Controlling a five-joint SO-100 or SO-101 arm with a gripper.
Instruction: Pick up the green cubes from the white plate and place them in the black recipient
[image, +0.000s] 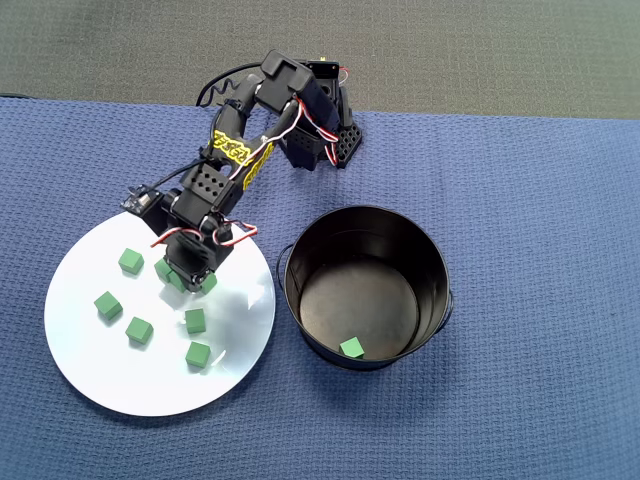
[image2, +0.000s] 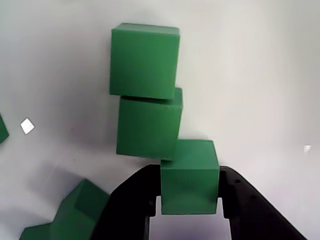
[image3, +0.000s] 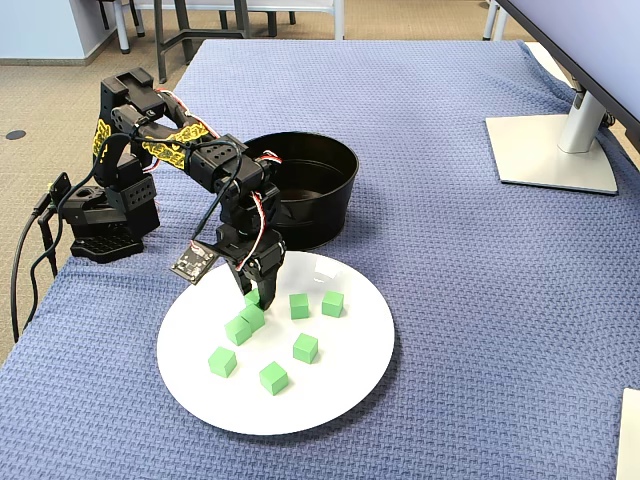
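Gripper: the black gripper (image2: 190, 210) is down on the white plate (image: 90, 380), its two fingers (image2: 127, 200) pressed against both sides of one green cube (image2: 190, 175), grasping it where it sits.

Held cube: in the wrist view it touches the corner of a second cube (image2: 149, 125), which in turn abuts a third (image2: 144, 60), the three forming a staggered line on the plate.

Plate: the overhead view shows five more green cubes (image: 138, 330) loose on the white surface, apart from one another, left of and below the arm (image: 240, 150); others lie partly hidden under the gripper.

Black recipient: the round black pot (image: 430, 255) stands just right of the plate in the overhead view, their rims near each other, with a single green cube (image: 351, 347) on its shiny floor.

Bench: covered by a blue textured cloth (image3: 450, 300); a monitor stand (image3: 560, 150) sits at the far right in the fixed view.
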